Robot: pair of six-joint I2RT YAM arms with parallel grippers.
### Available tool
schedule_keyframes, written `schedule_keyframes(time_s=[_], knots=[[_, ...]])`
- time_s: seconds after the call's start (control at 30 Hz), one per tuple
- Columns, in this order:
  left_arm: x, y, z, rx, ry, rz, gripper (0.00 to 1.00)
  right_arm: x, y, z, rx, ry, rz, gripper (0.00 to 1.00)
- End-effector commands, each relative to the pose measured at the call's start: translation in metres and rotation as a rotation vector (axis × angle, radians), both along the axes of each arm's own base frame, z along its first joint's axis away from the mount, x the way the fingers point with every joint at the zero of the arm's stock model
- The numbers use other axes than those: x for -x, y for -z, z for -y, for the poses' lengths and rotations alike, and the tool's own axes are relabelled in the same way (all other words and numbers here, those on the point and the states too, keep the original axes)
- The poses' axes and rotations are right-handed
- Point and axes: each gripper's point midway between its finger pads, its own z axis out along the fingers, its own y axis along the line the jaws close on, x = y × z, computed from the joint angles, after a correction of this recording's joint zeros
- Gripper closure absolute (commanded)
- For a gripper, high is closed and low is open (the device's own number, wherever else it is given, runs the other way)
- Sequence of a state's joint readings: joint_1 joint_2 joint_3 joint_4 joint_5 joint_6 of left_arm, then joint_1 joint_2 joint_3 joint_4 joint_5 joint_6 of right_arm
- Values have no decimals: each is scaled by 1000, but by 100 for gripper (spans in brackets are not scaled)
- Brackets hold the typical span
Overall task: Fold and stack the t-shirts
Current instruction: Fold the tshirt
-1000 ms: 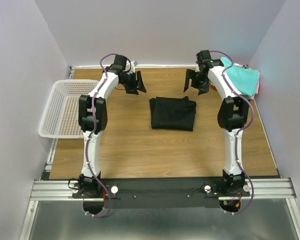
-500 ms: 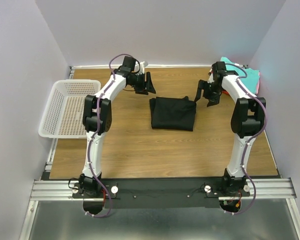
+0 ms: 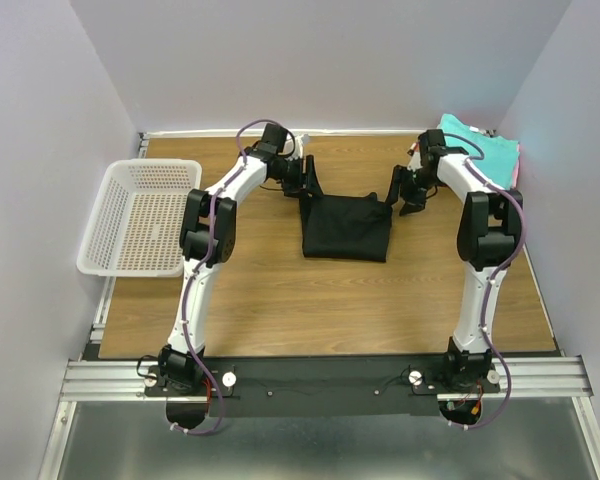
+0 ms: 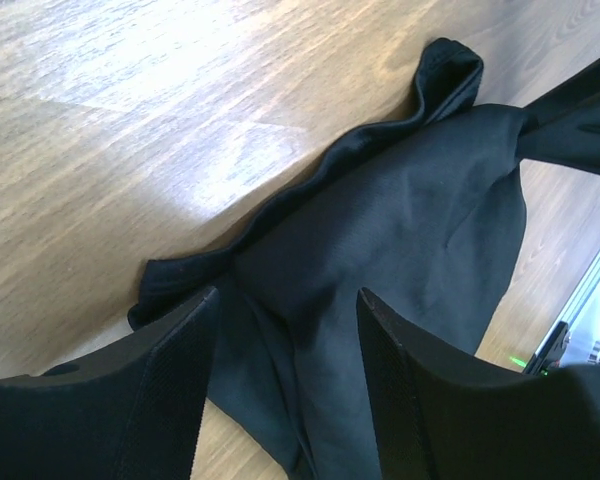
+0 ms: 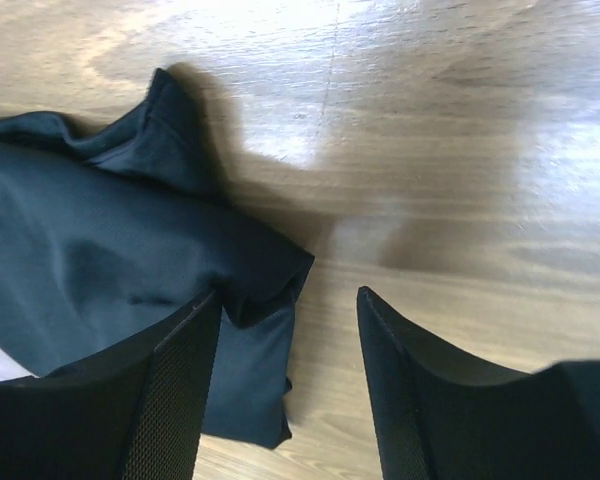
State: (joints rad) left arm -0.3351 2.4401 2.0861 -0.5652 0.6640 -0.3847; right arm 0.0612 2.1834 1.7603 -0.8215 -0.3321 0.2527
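The black t-shirt (image 3: 346, 227) lies folded into a rough rectangle in the middle of the table. My left gripper (image 3: 308, 187) is open just above its far left corner; in the left wrist view the black t-shirt (image 4: 400, 240) lies between and below the spread fingers (image 4: 420, 400). My right gripper (image 3: 405, 192) is open at the far right corner; in the right wrist view the black t-shirt's corner (image 5: 130, 260) sits by the left finger (image 5: 170, 400). A teal t-shirt (image 3: 485, 155) lies on top of a pile at the far right, with a pink edge (image 3: 516, 172) under it.
A white lattice basket (image 3: 140, 215) hangs over the table's left edge. The walls stand close on three sides. The metal rail (image 3: 320, 380) with both arm bases runs along the near edge.
Both grippers have moved inward and down from the far side of the table to the black t-shirt's two far corners. The shirt has not moved.
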Motion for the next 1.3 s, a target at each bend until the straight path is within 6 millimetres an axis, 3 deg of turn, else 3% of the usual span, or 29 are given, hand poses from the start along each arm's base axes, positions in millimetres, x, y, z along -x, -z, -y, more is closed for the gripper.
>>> schedule_keyframes(time_s=[0.0, 0.23, 0.33, 0.37, 0.4, 0.53, 0.67, 0.93, 1.27], knots=[[-5, 4, 7, 30, 15, -1, 38, 0, 13, -9, -45, -43, -10, 39], [-2, 9, 11, 53, 38, -19, 56, 1, 26, -24, -132, -70, -36, 54], [2, 12, 12, 66, 51, -33, 80, 0, 25, -27, -156, -75, -33, 70], [3, 11, 12, 68, 54, -32, 99, 0, 24, -27, -156, -76, -30, 75], [5, 13, 12, 66, 55, -36, 100, -2, 22, -27, -156, -76, -24, 86], [3, 0, 7, 43, 33, 10, 100, -4, 1, -24, -137, -68, 21, 99], [1, -24, 3, 58, 6, 57, 100, -4, -22, -22, -127, -63, 67, 100], [3, -53, -2, 51, -18, 108, 100, -15, -58, -26, -150, -65, 150, 100], [5, -69, -28, 18, -90, 132, 100, -28, -62, -38, -178, -96, 175, 100]])
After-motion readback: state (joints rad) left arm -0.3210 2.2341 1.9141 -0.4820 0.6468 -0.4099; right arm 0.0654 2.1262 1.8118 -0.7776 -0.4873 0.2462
